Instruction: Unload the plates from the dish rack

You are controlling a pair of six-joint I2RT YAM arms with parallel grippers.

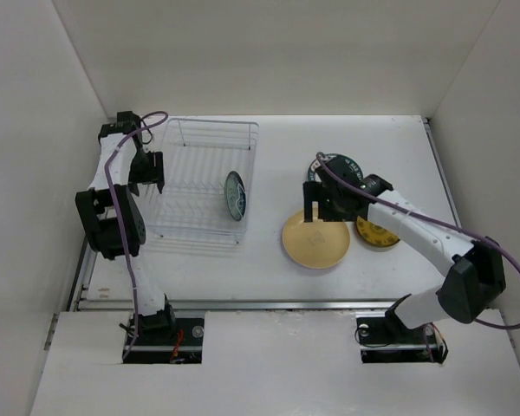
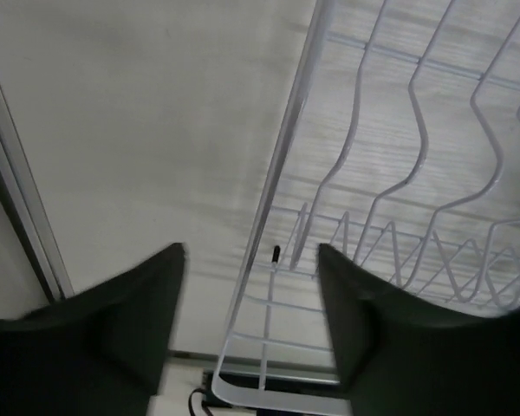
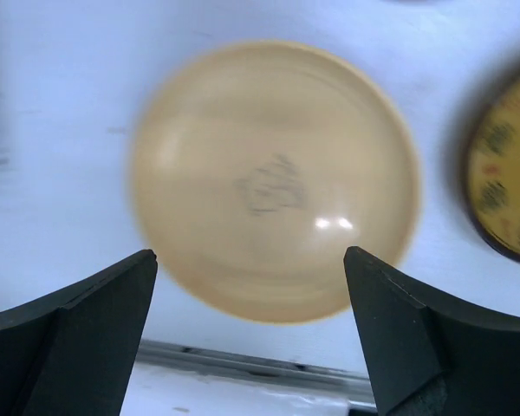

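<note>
The white wire dish rack [image 1: 210,122] stands at the left of the table. One teal patterned plate [image 1: 236,196] stands on edge at its right end. My left gripper [image 1: 147,172] is at the rack's left wall, open. In the left wrist view the left gripper [image 2: 251,253] has the rack's rim wire [image 2: 284,156] between its jaws, untouched. My right gripper [image 1: 316,204] hovers open above a plain yellow plate [image 1: 315,241] lying flat on the table. In the right wrist view the yellow plate [image 3: 273,178] lies beyond the empty right gripper [image 3: 251,260].
A brown-gold patterned plate [image 1: 378,233] [image 3: 507,173] lies right of the yellow one. A dark teal-rimmed plate [image 1: 341,166] lies behind it, partly under the right arm. A metal rail [image 1: 269,303] runs along the table's near edge. White walls enclose the table.
</note>
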